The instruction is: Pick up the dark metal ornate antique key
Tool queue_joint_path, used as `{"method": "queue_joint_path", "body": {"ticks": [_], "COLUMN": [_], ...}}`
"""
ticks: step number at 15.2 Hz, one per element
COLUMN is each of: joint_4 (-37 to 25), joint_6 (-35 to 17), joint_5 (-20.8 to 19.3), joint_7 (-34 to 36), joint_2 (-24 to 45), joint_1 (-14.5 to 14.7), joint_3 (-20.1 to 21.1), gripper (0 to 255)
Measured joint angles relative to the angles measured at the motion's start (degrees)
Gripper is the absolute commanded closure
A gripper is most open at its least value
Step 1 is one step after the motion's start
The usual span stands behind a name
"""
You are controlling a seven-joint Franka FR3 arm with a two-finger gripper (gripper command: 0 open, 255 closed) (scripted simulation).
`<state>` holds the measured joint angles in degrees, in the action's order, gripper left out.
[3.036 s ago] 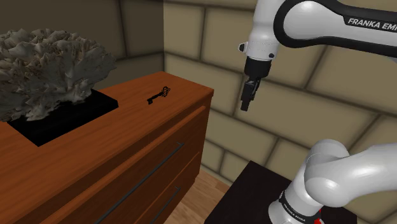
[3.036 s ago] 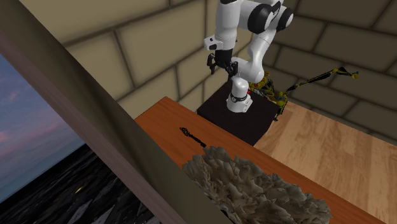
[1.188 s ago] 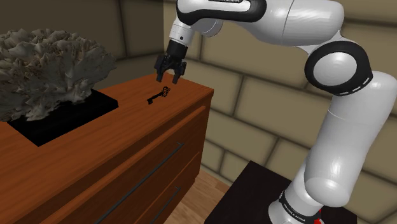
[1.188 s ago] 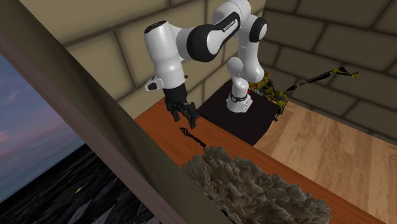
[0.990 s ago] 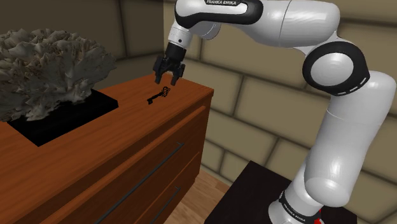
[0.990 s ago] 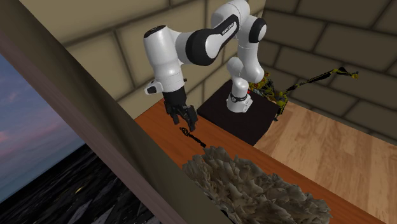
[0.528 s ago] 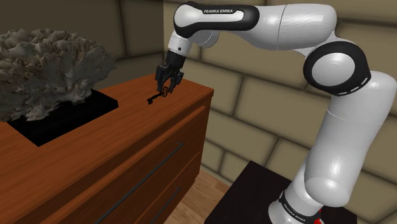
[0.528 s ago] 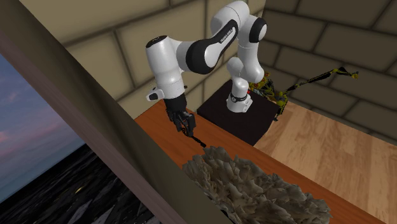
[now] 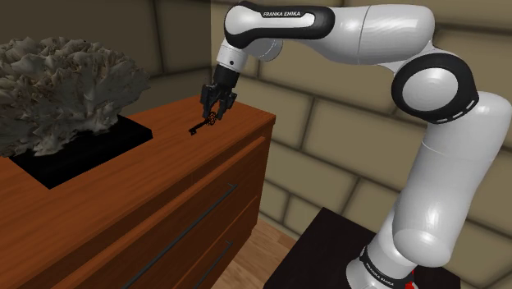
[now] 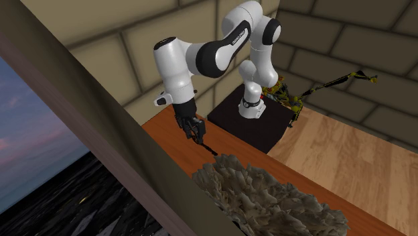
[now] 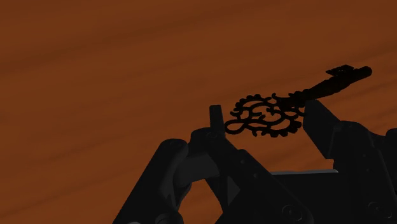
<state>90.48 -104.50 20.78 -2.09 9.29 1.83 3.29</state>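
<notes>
The small dark ornate key (image 9: pixel 198 127) lies on the reddish-brown wooden dresser top (image 9: pixel 123 176), near its far corner. My black gripper (image 9: pixel 212 116) points down at that corner and is shut on the key's filigree bow. In the wrist view the bow (image 11: pixel 264 114) sits clasped between the two fingers (image 11: pixel 216 124), and the shaft (image 11: pixel 331 81) sticks out past them over the wood. In the second exterior view the gripper (image 10: pixel 198 138) touches the dresser top, with the key's shaft (image 10: pixel 210 149) running toward the coral.
A large grey coral piece (image 9: pixel 57 86) on a black base (image 9: pixel 78 156) takes up the shoulder view's left part of the dresser. Stone-block walls (image 9: pixel 287 90) stand close behind. The dresser edge (image 9: pixel 267 123) drops to the floor beside the black stand (image 9: pixel 328 254).
The gripper came down onto the key and its fingers went from wide apart to shut on the bow. The key's tip shifted only slightly on the wood.
</notes>
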Motion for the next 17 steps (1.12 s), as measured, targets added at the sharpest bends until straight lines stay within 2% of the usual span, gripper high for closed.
{"method": "queue_joint_path", "body": {"ticks": [7, 17], "joint_4": [-3.99, -14.22], "joint_6": [3.68, 11.46], "joint_5": [-0.32, -0.75], "joint_7": [1.13, 3.78], "joint_2": [0.38, 2.38], "joint_1": [-0.12, -0.31], "joint_3": [-0.07, -0.10], "gripper": [255, 255]}}
